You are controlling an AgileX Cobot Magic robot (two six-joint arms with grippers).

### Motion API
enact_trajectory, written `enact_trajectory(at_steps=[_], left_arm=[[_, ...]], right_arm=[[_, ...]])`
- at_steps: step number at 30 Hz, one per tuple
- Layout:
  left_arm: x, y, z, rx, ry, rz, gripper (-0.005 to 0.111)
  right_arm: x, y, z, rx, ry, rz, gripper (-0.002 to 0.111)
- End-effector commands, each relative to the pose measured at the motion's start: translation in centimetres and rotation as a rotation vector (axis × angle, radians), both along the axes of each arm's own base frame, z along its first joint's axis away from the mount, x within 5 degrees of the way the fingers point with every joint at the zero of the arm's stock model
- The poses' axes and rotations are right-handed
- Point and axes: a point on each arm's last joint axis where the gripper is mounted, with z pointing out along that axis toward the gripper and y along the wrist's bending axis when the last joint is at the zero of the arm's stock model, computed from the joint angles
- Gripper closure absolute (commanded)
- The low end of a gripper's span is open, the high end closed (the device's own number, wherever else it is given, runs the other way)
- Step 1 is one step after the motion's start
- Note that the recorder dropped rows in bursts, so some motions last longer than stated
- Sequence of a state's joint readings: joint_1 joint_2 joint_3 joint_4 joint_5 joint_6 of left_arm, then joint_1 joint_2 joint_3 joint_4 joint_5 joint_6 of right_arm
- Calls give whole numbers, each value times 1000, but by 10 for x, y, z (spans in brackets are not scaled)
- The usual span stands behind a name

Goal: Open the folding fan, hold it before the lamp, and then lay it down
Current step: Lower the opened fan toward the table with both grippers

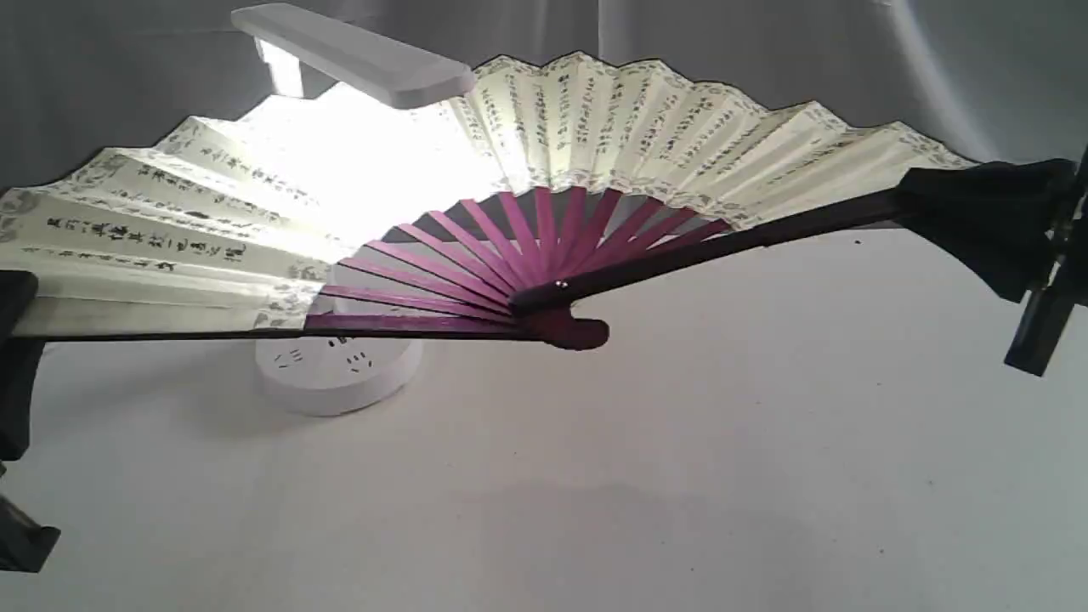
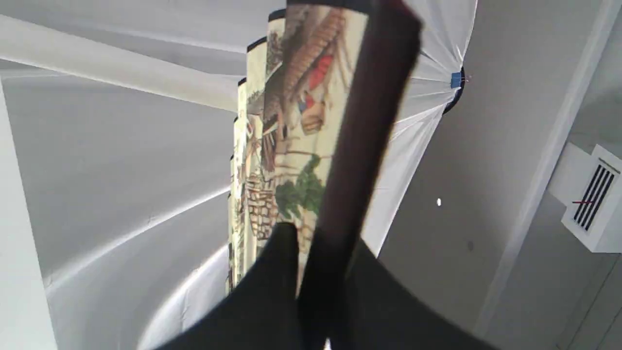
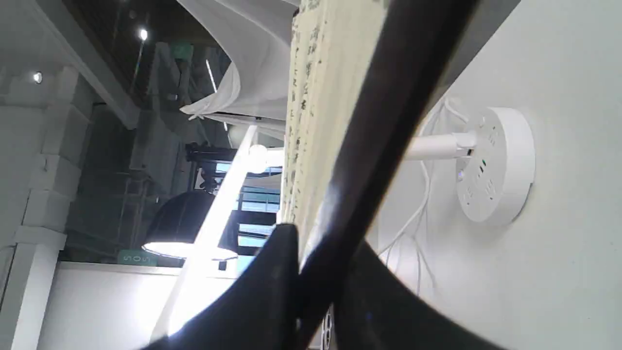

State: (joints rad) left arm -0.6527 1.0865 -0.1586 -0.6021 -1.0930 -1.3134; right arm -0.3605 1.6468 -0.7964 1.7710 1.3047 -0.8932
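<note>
Table [image 1: 765,442] was white cloth, running under both grippers. Folding fan [image 1: 612,110] was fully spread and held clear of the table. It spanned from left gripper [image 1: 15,340] to right gripper [image 1: 969,212], script side toward the exterior camera. Left wrist view showed a painted scene on its other face. Lamp [image 1: 357,51] stood behind the fan, between the grippers and nearer the left one. Its lit head poked over the fan's top edge and the glow bled through the paper. Its round base [image 1: 340,378] sat on the table below the left outer guard [image 2: 359,146]. Left gripper was clamped tight on that guard, pinched between its fingers. Right gripper was closed on the right outer guard [image 3: 384,136], jaws only as far apart as the guard's thickness. Pivot [image 1: 561,286] of the ribs hung roughly midway between the grippers, lower than the right one.
</note>
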Motion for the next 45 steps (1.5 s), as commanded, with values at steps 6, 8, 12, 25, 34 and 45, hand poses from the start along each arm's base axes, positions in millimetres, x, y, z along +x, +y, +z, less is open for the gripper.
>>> enact_trajectory(at_steps=[6, 8, 12, 25, 34, 45], left_arm=[[-2, 14, 11, -144, -81, 110, 107], [-2, 14, 11, -144, -81, 110, 107], [-2, 14, 11, -144, -81, 110, 107], [0, 6, -3, -129, 83, 35, 107], [8, -2, -8, -110, 167, 13, 107], [31, -22, -25, -35, 258, 1, 107]], right_arm=[[3, -6, -6, -111, -13, -44, 108], [3, -6, -6, -111, -13, -44, 108], [3, -6, -6, -111, -13, -44, 108], [-1, -4, -13, -173, 39, -2, 108], [1, -8, -20, -221, 106, -42, 108], [-7, -43, -31, -306, 197, -140, 108]])
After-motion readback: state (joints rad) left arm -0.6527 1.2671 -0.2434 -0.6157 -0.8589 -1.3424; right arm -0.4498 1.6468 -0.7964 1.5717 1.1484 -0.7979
